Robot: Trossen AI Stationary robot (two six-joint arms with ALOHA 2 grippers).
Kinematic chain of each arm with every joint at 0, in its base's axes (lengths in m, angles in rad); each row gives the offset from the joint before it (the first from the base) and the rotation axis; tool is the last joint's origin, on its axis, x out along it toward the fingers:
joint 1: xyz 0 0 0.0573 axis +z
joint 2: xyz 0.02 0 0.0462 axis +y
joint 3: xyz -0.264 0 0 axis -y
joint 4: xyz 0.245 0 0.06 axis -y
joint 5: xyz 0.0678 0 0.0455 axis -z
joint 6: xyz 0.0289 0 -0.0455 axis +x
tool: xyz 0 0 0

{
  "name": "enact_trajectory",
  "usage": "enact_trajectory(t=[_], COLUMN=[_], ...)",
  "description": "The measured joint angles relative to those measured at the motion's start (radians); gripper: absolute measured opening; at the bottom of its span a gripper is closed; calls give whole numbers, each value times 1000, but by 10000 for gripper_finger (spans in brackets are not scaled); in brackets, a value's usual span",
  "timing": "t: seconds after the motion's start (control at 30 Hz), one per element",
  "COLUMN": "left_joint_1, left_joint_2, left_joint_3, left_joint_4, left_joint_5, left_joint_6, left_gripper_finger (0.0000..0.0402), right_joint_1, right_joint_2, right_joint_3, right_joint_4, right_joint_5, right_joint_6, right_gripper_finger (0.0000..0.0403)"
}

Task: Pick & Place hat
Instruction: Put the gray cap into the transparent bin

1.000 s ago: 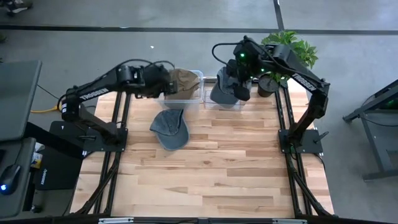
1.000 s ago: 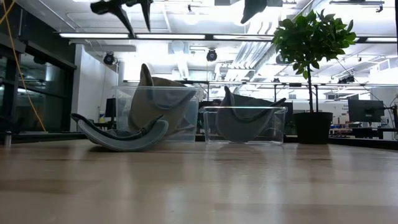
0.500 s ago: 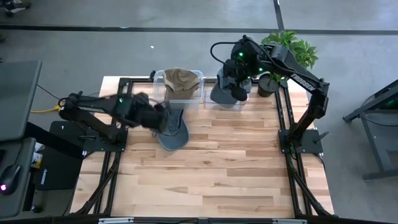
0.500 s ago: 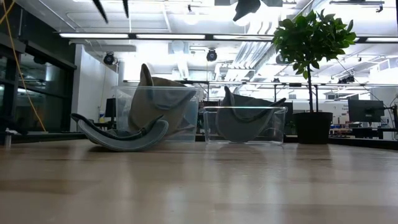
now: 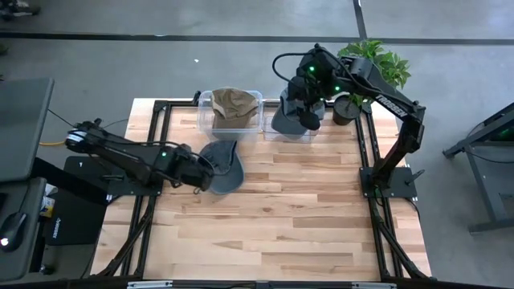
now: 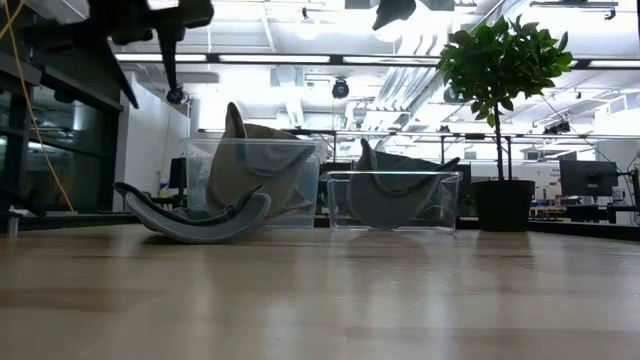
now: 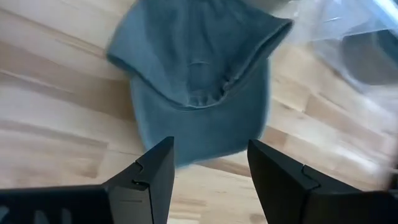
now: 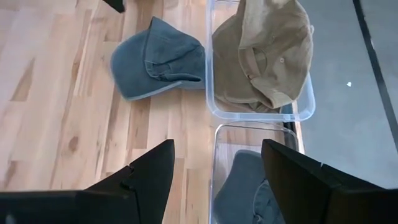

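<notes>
Blue hat (image 5: 222, 167) is seen lying upside down on the table (image 5: 281, 225), just beside the clear bin (image 5: 230, 128) that holds a tan hat (image 5: 233, 104). Left gripper (image 5: 206, 177) is held well above the table, near the blue hat, fingers (image 7: 152, 177) partly apart and empty. Right gripper (image 5: 308, 108) is held above the second bin (image 5: 283, 127), which holds a grey hat (image 8: 249, 186); its fingers (image 8: 149, 174) are partly apart, with nothing gripped. The potted plant (image 6: 500, 120) is shown full height only in the low view; the tan hat's strap is shown only in the right wrist view
</notes>
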Motion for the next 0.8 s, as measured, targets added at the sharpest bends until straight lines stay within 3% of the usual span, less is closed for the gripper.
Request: enact_trajectory(t=[0.4, 0.57, 0.8], left_joint_1=[1, 1, 1], left_joint_2=[-348, -377, -291], left_joint_3=[-299, -352, -355], left_joint_4=[247, 272, 317], left_joint_5=[-39, -41, -11], left_joint_6=[-36, -118, -205], left_gripper_finger=[182, 182, 182], right_joint_1=[0, 0, -2], right_joint_2=[0, 0, -14], right_joint_3=[0, 0, -75], right_joint_4=[-11, -12, 28], right_joint_5=[-9, -3, -6], right_joint_6=[25, 49, 77], right_gripper_finger=[236, 236, 236])
